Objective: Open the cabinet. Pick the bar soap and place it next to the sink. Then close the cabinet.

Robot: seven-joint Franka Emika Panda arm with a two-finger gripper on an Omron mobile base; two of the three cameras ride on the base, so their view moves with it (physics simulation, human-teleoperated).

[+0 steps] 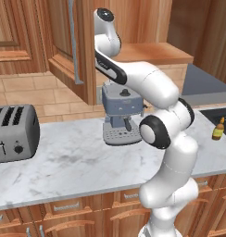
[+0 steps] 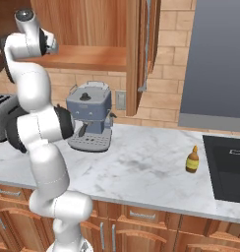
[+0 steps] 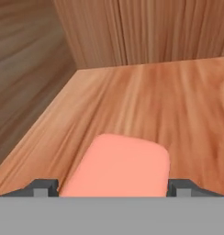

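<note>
Reddish-brown wood is lining the inside of the cabinet [image 3: 146,32], both its doors standing swung out over the marble counter [image 2: 141,167]. On the cabinet's shelf floor [image 3: 169,101] the bar soap [image 3: 117,167] is lying flat, near the left side wall and toward the front edge. The gripper [image 3: 114,186] is reaching in with its fingertips [image 3: 44,186] spread wide, one on each side of the soap; whether they are touching it I cannot tell.
</note>
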